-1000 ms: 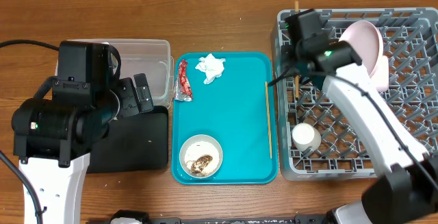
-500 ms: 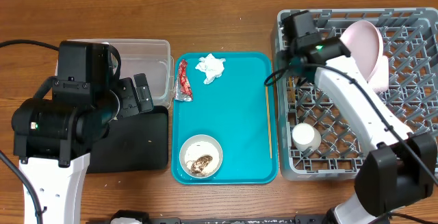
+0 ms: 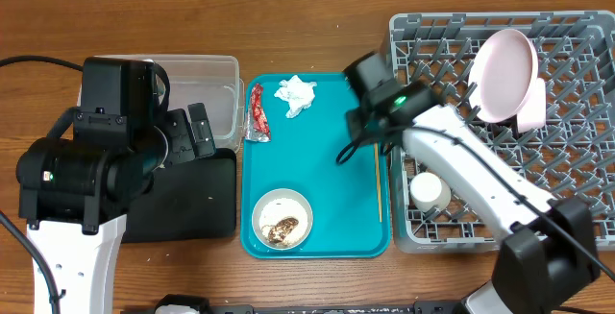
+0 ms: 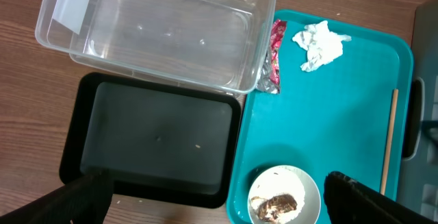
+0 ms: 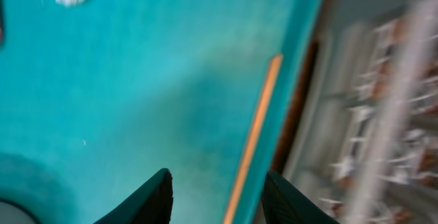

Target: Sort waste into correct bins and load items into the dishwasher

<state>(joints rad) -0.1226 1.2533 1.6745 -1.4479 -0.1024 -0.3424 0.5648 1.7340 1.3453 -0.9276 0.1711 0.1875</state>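
Observation:
On the teal tray [image 3: 332, 112] lie a red wrapper [image 3: 258, 112], a crumpled white tissue [image 3: 295, 95], a white bowl [image 3: 282, 220] with brownish food scraps [image 4: 277, 205], and one wooden chopstick [image 3: 377, 170] along the right rim. My right gripper [image 3: 346, 151] hovers open above that rim; in the right wrist view the chopstick [image 5: 254, 128] runs below, between the fingers, nothing held. My left gripper [image 4: 219, 203] is wide open and empty over the black tray [image 4: 157, 138] and clear tub [image 4: 157, 32]. The grey dish rack [image 3: 567, 175] holds a pale pink bowl [image 3: 504, 69] and a white cup [image 3: 428, 192].
The teal tray sits between the bins on the left and the rack on the right, on a wooden table [image 3: 307, 36]. The left arm's bulky body [image 3: 91, 160] covers part of the black tray [image 3: 192, 204]. The right arm [image 3: 480, 189] lies across the rack's left side.
My right gripper has left the rack's back-left corner, moved forward and left to the teal tray's right rim, and its jaws have opened. The left arm has not moved.

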